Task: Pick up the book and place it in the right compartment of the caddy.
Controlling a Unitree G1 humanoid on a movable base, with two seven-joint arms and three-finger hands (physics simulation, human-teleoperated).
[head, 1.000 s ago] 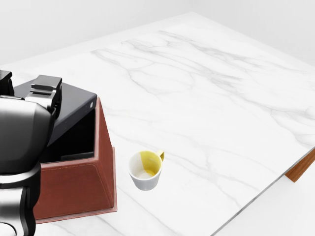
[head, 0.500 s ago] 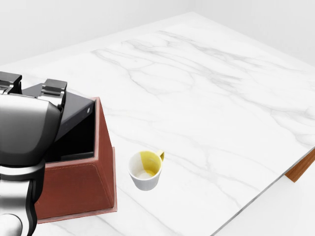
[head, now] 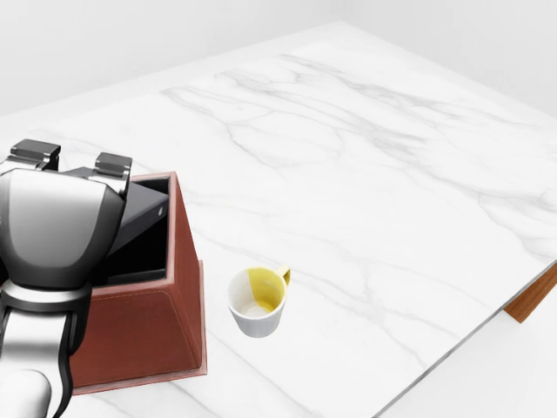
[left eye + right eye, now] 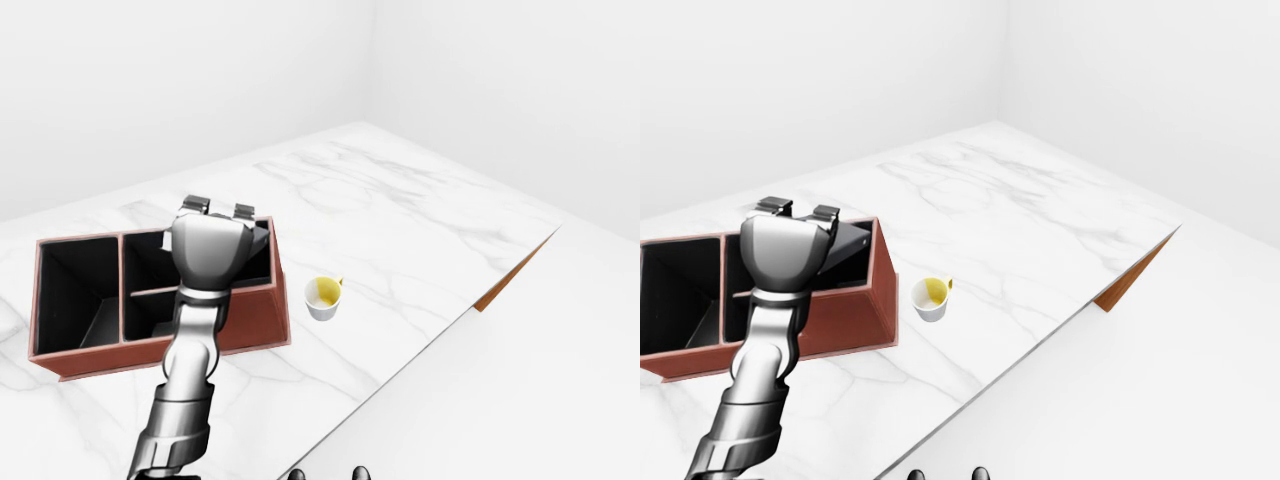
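The brown leather caddy (image 3: 139,335) stands at the left of the marble table (image 3: 348,165). A dark book (image 3: 142,212) lies tilted inside the caddy's right part, its corner just below the right wall's rim. My left hand (image 3: 74,161) is over that compartment with its back to the camera. Its fingers (image 3: 113,164) reach over the book's upper edge and are shut on it. The left-eye view shows the whole caddy (image 4: 255,322), with a large left compartment and a divided right part. My right hand's fingertips show at the bottom edge of both eye views.
A white mug with a yellow inside (image 3: 257,303) stands just right of the caddy. The table's edge with a brown underside (image 3: 533,300) runs along the lower right of the head view. White walls stand beyond the table.
My left hand has moved right and a little down with the book. The book's raised corner has sunk from above the caddy's right wall to just below its rim.
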